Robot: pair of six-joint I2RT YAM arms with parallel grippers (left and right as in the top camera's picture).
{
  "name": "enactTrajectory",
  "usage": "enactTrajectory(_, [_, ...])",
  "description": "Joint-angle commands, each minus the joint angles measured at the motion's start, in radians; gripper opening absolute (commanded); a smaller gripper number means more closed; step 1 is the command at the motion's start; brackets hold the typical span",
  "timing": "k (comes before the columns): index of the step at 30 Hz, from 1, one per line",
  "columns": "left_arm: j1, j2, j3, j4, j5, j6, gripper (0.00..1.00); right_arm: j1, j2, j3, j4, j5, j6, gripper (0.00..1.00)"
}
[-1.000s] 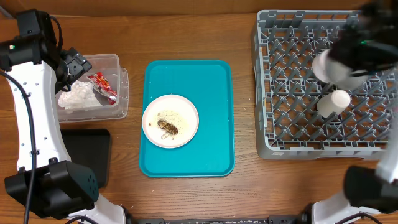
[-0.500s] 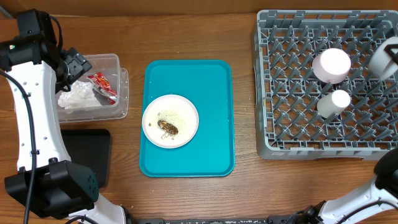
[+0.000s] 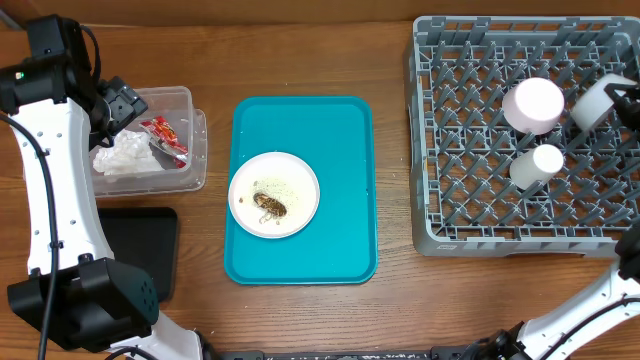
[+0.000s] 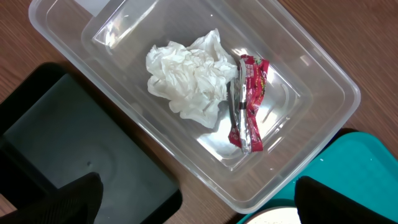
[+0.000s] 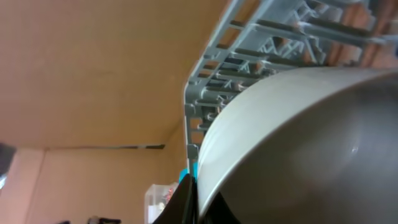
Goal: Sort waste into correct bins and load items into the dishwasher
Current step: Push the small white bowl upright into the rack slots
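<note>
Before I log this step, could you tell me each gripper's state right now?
Left gripper: open, holding nothing, above the clear tub.
Right gripper: shut on the bowl, over the dish rack.

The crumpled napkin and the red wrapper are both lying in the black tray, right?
Not quite. The napkin and wrapper are both lying in the clear tub, not the black tray, as the left wrist view shows.

L tool (image 3: 120,104) wide open — R tool (image 3: 628,104) clamped.
</note>
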Motion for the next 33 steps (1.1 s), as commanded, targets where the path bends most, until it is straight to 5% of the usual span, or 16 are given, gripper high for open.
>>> enactTrajectory(1, [-0.007,-0.03,0.007,0.0,-0.014,-0.013,1.0,-0.047,0.01,-0.005,-0.049,0.122,0.034,0.05])
enactTrajectory(13, [-0.007,-0.03,0.007,0.0,-0.014,-0.013,1.0,-0.108,0.003,-0.005,-0.211,0.161,0.03,0.1])
enactTrajectory(22, [-0.008,-0.03,0.007,0.0,-0.014,-0.013,1.0,-0.111,-0.094,-0.005,-0.295,0.274,0.031,0.51])
enactTrajectory(33, [-0.007,-0.03,0.007,0.0,-0.014,-0.013,1.0,-0.107,-0.355,-0.005,-0.346,0.543,0.188,0.53])
